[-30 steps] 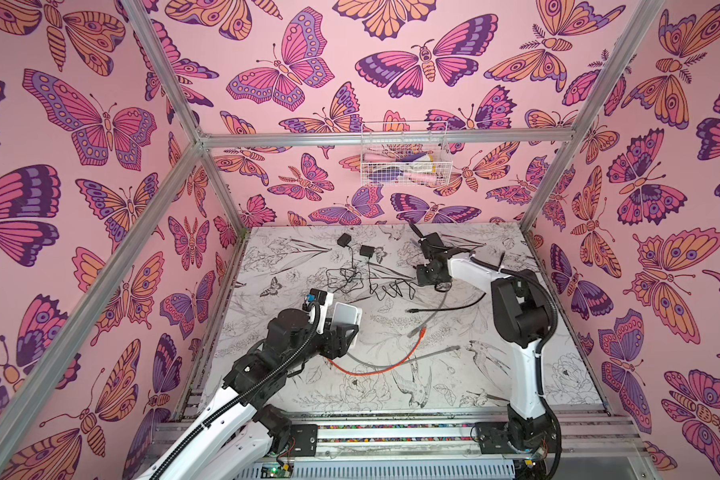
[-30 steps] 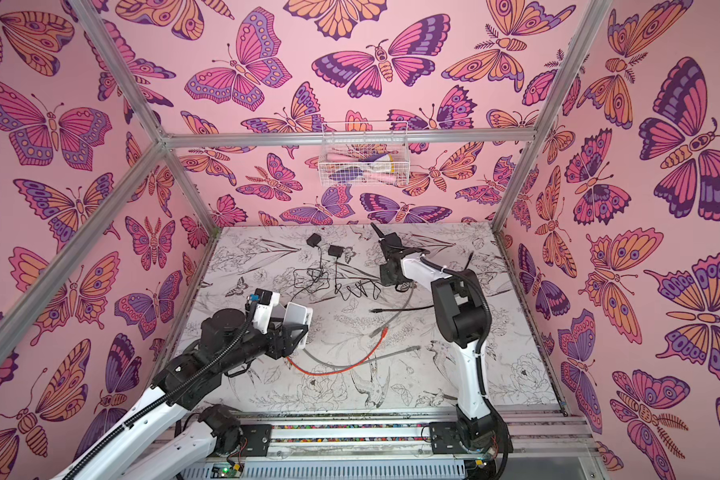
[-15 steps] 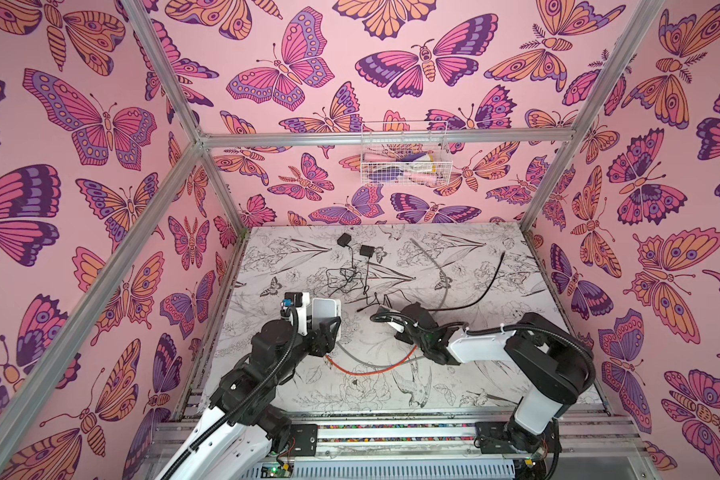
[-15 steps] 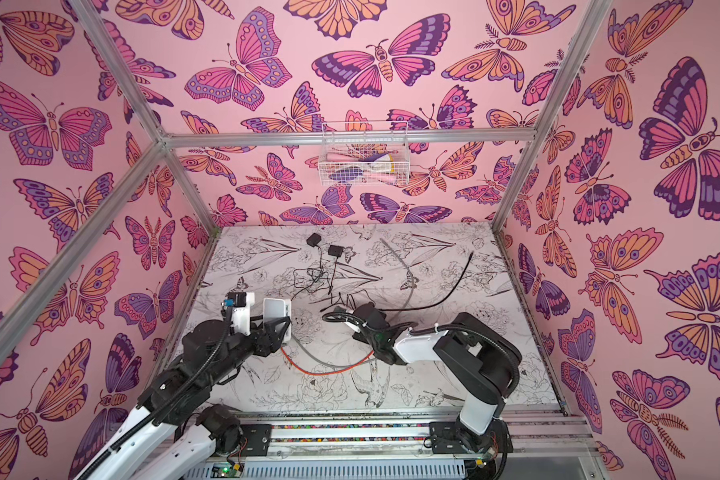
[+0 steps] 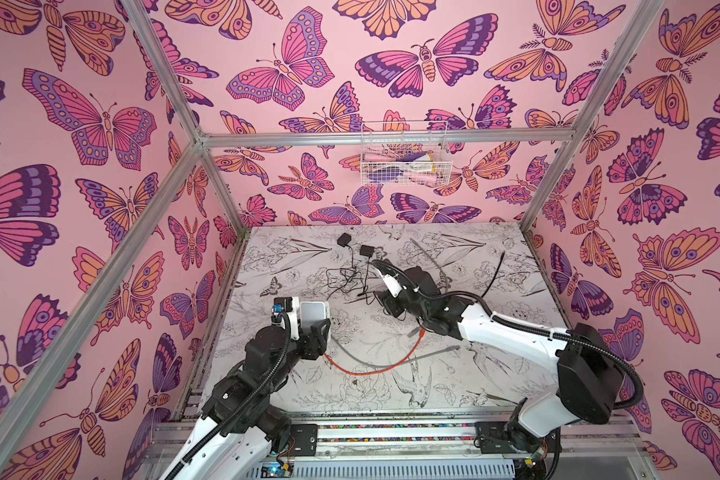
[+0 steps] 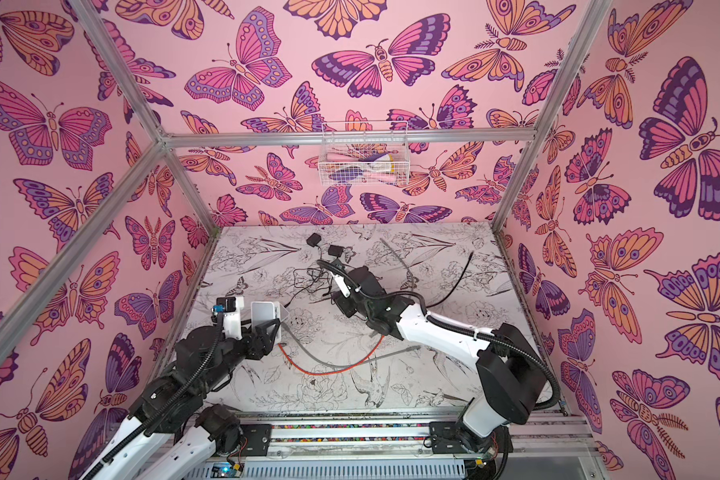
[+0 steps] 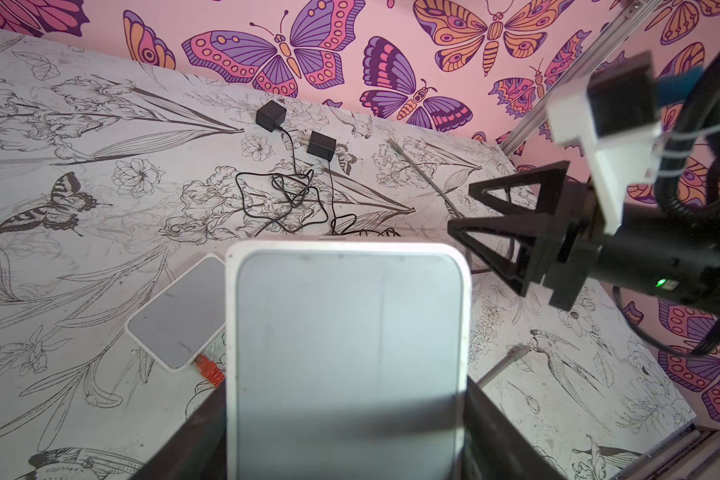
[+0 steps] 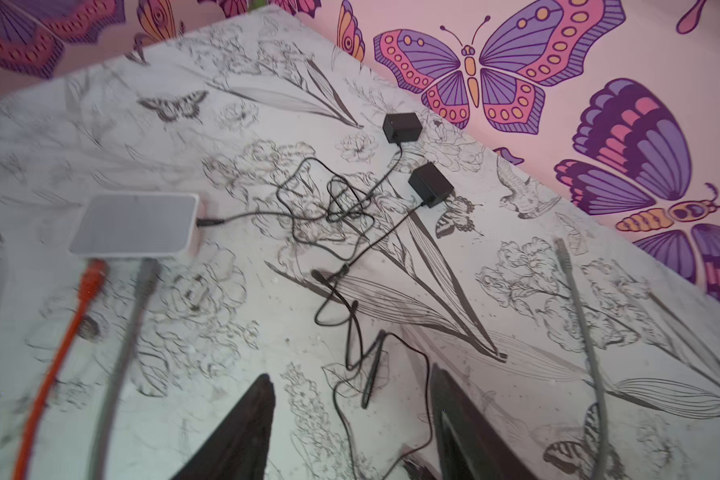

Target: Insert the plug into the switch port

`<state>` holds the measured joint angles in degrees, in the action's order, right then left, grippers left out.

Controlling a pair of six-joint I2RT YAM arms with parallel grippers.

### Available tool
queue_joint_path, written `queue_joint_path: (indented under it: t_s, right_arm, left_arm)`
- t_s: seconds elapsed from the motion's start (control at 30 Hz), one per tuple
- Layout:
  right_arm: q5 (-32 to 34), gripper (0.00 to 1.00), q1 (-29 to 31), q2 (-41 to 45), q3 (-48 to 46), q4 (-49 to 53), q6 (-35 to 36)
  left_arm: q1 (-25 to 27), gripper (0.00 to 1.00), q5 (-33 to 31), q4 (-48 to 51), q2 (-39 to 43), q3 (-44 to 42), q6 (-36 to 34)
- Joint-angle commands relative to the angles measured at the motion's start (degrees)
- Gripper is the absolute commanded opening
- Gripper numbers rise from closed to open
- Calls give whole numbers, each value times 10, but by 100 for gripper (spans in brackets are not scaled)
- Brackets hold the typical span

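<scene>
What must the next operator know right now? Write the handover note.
Left gripper: shut on the raised white switch.
Right gripper: open, empty, over the loose black plug on the table.
Second switch: on the table, orange cable plugged in.
Done: switch lifted. Left: grasp the plug, insert it, presumably into the raised white switch; its port is hidden.

I am steering from far away, and this looks like a robot test booth, a small lab. Metal bars point(image 5: 267, 140) make a box. Its walls point(image 5: 80, 199) are pink with big butterflies. The left arm point(image 5: 242, 386) and right arm point(image 5: 516, 338) are fixed to a rail point(image 5: 391, 434) at the front of the table point(image 5: 495, 374).
</scene>
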<state>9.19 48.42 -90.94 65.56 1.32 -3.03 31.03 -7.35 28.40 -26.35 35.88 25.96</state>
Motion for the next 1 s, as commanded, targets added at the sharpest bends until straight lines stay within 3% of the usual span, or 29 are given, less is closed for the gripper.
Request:
queue_joint_path:
  t_s: [0.0, 0.13, 0.17, 0.27, 0.4, 0.63, 0.97]
  right_arm:
    - [-100, 62, -9, -40, 23, 65, -212]
    - [-189, 62, -33, -88, 48, 0, -384]
    - [-187, 63, -35, -100, 53, -13, -440]
    - [-159, 67, -21, -129, 72, -48, -507]
    - [-117, 67, -11, -178, 107, -51, -554]
    - [-69, 54, -4, -235, 131, -46, -612]
    - [-62, 53, -3, -321, 169, -72, -659]
  left_arm:
    - [-4, 26, -13, -5, 14, 9, -4]
    - [-4, 26, -17, 3, 35, 9, 4]
    - [-4, 26, -18, 7, 41, 10, 7]
    - [-4, 26, -20, 13, 51, 11, 11]
    - [-4, 26, -20, 20, 58, 15, 12]
    - [-4, 26, -21, 33, 74, 15, 14]
    - [-5, 26, -22, 35, 80, 8, 16]
